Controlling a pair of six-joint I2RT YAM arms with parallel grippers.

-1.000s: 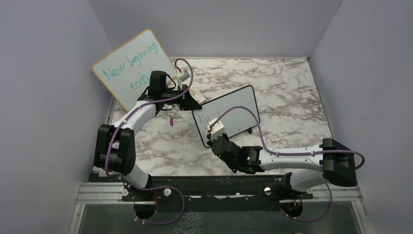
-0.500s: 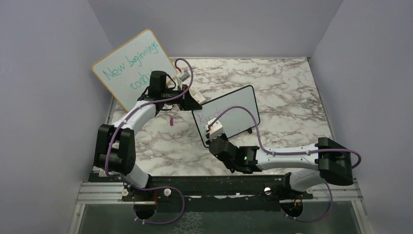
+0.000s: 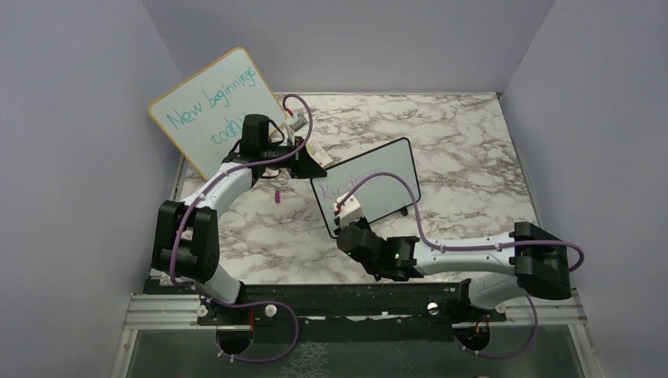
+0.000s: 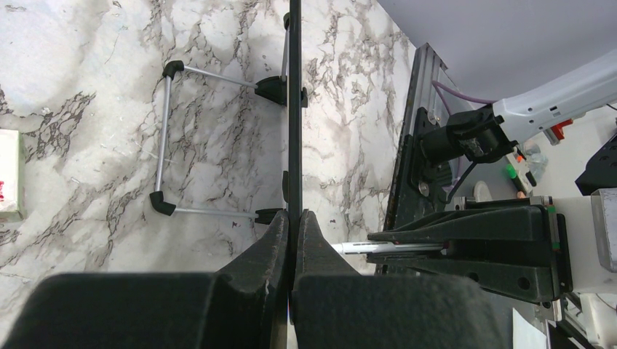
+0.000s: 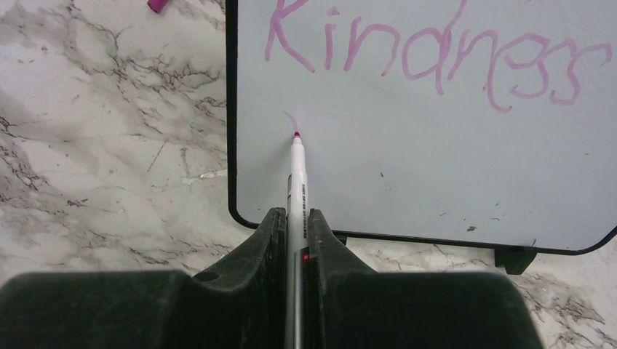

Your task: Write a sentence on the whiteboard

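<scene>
The small black-framed whiteboard (image 3: 378, 185) stands on the marble table, edge-on in the left wrist view (image 4: 295, 109). My left gripper (image 3: 315, 167) is shut on its top left edge (image 4: 293, 222). My right gripper (image 3: 344, 223) is shut on a white marker (image 5: 296, 182) with a pink tip. The tip touches the board (image 5: 436, 160) just below the "K". The sentence (image 5: 436, 54) reads "Kindness" in purple-pink on one line, with a short faint stroke (image 5: 291, 118) starting a second line at the tip.
A larger wood-framed board (image 3: 213, 110) with teal writing leans at the back left. The pink marker cap (image 3: 277, 197) lies on the table left of the whiteboard, also in the right wrist view (image 5: 156, 5). A white eraser block (image 4: 9, 174) lies behind the board.
My right gripper has moved a little left and toward the board, bringing the marker tip to the start of a second line. The left arm and the board have not moved.
</scene>
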